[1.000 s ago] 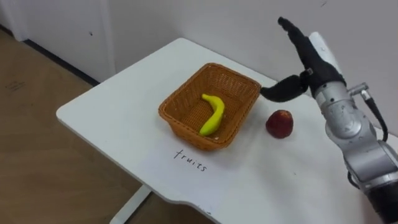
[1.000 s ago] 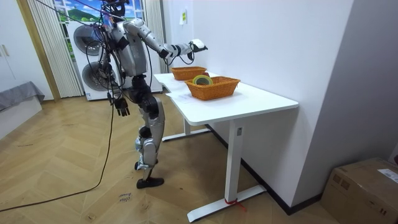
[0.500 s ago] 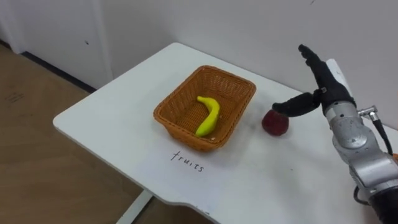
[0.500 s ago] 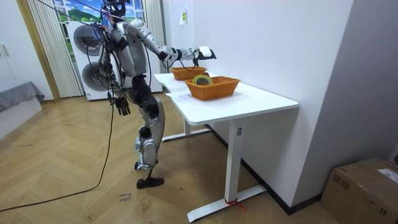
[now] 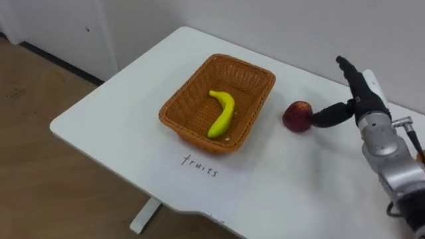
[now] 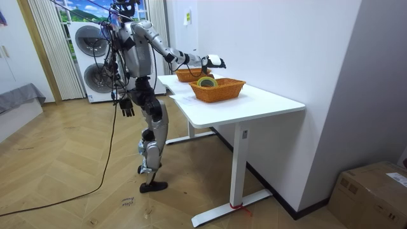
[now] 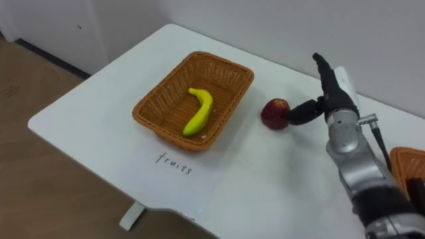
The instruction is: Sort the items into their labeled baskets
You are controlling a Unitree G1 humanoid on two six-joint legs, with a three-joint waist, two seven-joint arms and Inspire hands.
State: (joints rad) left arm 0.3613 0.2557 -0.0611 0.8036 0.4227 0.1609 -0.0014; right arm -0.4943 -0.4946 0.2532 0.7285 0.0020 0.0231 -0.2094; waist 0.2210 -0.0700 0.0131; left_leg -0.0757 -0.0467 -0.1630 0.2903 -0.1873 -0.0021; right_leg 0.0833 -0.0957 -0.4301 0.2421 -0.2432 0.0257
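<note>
I see my right hand (image 5: 362, 99) spread wide, thumb tip near the red apple (image 5: 297, 116) on the white table (image 5: 119, 113), just beside the fruit basket (image 5: 174, 109) (banana (image 5: 221, 114) inside). My left hand (image 6: 126, 107) hangs by the hip.

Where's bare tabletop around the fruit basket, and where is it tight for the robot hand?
Bare table lies left of the basket, and in front of it past the handwritten label. Inside the basket there is room beside the banana. Tight on the basket's right: the apple sits close, the right robot hand at it.
</note>
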